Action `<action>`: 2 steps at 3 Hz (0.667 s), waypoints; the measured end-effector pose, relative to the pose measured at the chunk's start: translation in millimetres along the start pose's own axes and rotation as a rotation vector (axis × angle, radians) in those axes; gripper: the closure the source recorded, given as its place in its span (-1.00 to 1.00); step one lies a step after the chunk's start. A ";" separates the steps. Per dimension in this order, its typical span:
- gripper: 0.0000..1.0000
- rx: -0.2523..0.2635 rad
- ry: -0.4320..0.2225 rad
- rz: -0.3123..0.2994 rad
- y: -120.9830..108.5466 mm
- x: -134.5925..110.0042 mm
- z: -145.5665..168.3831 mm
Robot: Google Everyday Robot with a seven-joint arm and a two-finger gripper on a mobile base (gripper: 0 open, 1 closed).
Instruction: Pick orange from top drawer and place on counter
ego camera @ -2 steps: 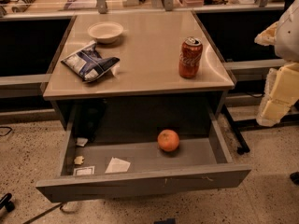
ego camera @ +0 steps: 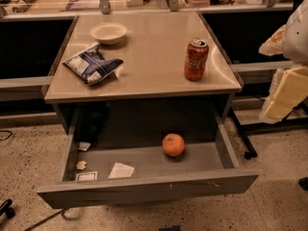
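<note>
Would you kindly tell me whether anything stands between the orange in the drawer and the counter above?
Nothing visible does. The orange lies uncovered in the open top drawer, and the counter has bare space between the chip bag and soda can. The tool hangs at the right edge, apart from the orange.

In wide grey metal top drawer (ego camera: 144,186): small round orange fruit (ego camera: 173,144) right of centre, white paper scraps (ego camera: 120,170) front-left. On square beige tabletop (ego camera: 154,57) above: red soda can (ego camera: 196,59) right, crumpled blue-white snack bag (ego camera: 92,65) left, pale round bowl (ego camera: 109,32) behind bag. Pale robot hand (ego camera: 286,88) far right, beside tabletop.
</note>
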State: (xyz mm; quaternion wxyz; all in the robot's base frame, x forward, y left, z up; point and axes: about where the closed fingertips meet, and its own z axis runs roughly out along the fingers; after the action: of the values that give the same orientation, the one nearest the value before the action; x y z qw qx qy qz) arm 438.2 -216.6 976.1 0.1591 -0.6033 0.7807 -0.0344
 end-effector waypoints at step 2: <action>0.31 -0.036 -0.180 0.066 -9.1 -25.1 81.3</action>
State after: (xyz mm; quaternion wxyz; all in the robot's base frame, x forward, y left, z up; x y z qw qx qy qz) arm 475.8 -183.9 906.6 0.2189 -0.5806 0.7833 0.0391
